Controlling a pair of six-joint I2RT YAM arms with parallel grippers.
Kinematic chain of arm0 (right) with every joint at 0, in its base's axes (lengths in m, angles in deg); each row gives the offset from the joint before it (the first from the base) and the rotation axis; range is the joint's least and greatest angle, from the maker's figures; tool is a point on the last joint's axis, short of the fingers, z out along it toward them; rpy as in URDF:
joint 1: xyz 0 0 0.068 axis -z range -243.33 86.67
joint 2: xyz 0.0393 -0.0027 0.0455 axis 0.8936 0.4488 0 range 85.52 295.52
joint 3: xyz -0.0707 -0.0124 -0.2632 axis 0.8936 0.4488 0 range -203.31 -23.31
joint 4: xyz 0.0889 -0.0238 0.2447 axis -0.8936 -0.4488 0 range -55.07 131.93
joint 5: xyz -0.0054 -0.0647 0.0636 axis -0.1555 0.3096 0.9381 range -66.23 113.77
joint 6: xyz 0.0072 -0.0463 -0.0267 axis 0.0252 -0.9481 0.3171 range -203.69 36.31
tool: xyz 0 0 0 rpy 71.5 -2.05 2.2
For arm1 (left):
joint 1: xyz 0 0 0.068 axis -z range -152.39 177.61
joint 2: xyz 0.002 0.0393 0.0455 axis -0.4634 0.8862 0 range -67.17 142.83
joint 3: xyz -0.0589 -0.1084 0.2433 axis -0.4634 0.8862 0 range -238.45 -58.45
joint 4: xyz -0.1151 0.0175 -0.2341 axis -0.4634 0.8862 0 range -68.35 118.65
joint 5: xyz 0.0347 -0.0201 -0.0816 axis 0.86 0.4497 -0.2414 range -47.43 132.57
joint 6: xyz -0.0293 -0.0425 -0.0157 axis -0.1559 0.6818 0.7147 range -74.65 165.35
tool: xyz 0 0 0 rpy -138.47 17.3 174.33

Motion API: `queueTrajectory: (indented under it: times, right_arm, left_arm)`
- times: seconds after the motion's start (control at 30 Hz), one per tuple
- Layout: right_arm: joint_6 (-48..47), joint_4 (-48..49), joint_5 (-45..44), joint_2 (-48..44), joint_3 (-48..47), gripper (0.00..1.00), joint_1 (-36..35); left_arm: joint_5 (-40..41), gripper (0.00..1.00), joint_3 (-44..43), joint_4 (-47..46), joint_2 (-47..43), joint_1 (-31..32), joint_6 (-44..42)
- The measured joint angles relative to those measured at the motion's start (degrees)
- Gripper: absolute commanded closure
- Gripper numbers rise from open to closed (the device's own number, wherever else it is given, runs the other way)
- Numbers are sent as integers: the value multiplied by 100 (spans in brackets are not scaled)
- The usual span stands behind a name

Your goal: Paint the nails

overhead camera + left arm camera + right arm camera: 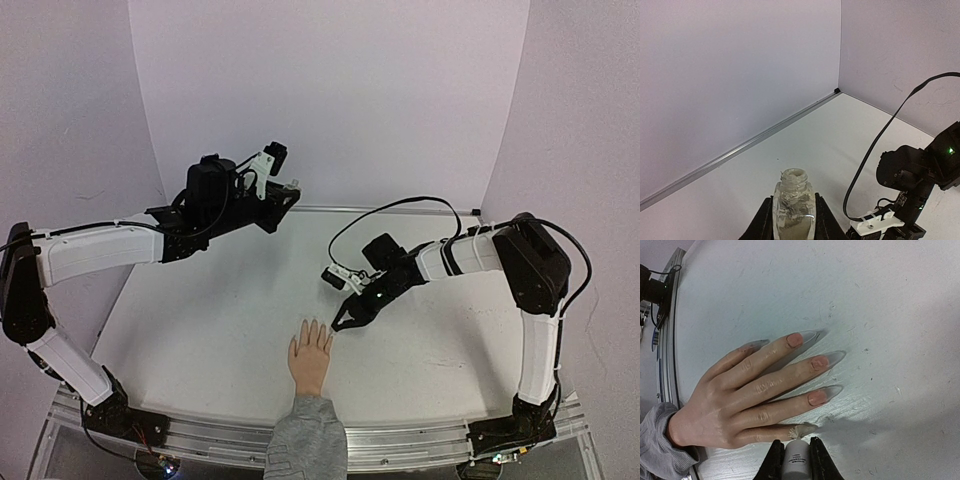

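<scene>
- Right wrist view, centre of frame: nails (819, 362) on the fingertips of a flesh-coloured hand (735, 400), pinkish near the finger, with long clear tips reaching toward the right.
- Palm down on the white table (880, 300), fingers slightly spread, grey sleeve cuff (657, 440) at lower left.
- At the tip of the lowest finger in the frame: pale bristles of a brush (801, 430), touching that nail or just above it; cannot tell which.
- Clamped on the brush's white cap at bottom centre: right gripper (795, 442), black jaws pressed against both sides.
- Top external view: same flesh-coloured hand (310, 360) at lower centre, fingers pointing up the frame, grey sleeve cuff (308, 440) over the near table edge.
- Just right of those fingertips: right gripper (343, 322), tilted down toward them.
- Well apart, upper left of that view: left gripper (285, 197), raised above the table near the back wall.
- Left wrist view, bottom centre: left gripper (794, 220) squeezed onto a small clear glass bottle (795, 187), upright, uncapped, threaded neck open, whitish residue inside.
- Beyond: lilac back wall (730, 75), metal strip (740, 150) along its foot, black cable (880, 145) curving at right.
</scene>
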Motion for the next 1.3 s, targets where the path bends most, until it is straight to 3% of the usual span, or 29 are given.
queueTrajectory:
  times: [0.83,1.0,1.3]
  right_arm:
    - [155,50,-398,120,-227,100,-4]
    - [221,129,-868,111,-210,100,-4]
    - [208,256,-658,-660,463,100,-4]
  left_arm:
    - [2,100,9,0,-20,0,-2]
    - [2,100,55,0,-114,0,-2]
    - [0,100,68,-4,-162,0,2]
